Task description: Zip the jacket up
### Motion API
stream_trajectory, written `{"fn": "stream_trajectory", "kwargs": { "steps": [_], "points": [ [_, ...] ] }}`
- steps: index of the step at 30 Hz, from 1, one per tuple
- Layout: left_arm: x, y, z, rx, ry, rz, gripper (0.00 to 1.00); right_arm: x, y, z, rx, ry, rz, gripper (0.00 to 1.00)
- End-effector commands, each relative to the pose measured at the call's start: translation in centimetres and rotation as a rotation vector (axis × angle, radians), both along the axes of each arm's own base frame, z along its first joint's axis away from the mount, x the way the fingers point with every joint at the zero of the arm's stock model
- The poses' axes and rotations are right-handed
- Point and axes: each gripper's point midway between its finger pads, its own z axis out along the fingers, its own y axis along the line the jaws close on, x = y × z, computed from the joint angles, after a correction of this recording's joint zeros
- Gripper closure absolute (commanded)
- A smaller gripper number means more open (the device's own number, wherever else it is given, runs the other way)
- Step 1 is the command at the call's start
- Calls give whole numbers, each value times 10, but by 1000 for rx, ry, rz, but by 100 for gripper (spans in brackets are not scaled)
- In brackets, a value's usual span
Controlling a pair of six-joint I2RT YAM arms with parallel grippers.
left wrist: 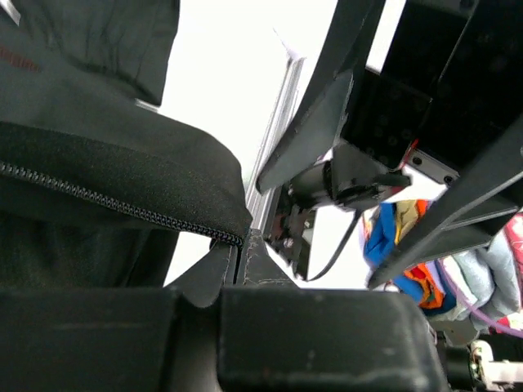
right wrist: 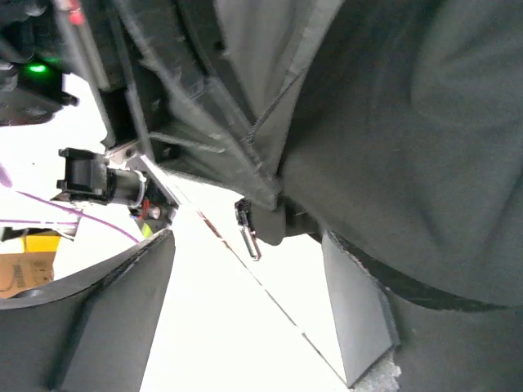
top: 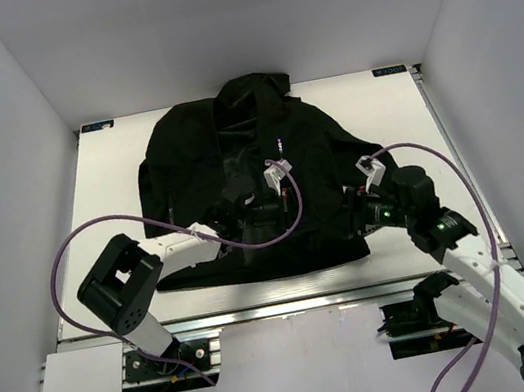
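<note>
White table (top: 112, 182) bears the jacket (top: 304, 148); right wrist alone shows zipper pull (right wrist: 249, 237).

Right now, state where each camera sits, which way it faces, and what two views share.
Top external: high behind the robot, looking down on the table and the spread jacket; the left gripper and right gripper both show on it.
Left wrist: close against the jacket, looking along the zipper teeth; its own fingers, shut on the fabric edge, fill the bottom.
Right wrist: close to the jacket, facing the zipper pull; its own fingers stand apart at both sides.
Shared: both wrist views show the zipper.
</note>
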Motion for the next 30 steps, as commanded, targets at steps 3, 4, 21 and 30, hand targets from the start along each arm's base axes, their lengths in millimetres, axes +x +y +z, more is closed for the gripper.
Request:
{"fn": "stream_trajectory", "kwargs": {
  "steps": [3,4,21,30],
  "points": [
    [-9,2,57,-184,-87,-28,100,-17,3,7,51,-29,62,21],
    [-14,3,61,-206,-83,-51,100,-18,5,6,64,-21,77,21],
    [-26,1,76,-304,-28,-120,100,-1,23,32,173,-142,141,34],
    [-19,-3,64,-246,-20,-98,100,-5,24,45,210,-189,164,41]
  ]
}}
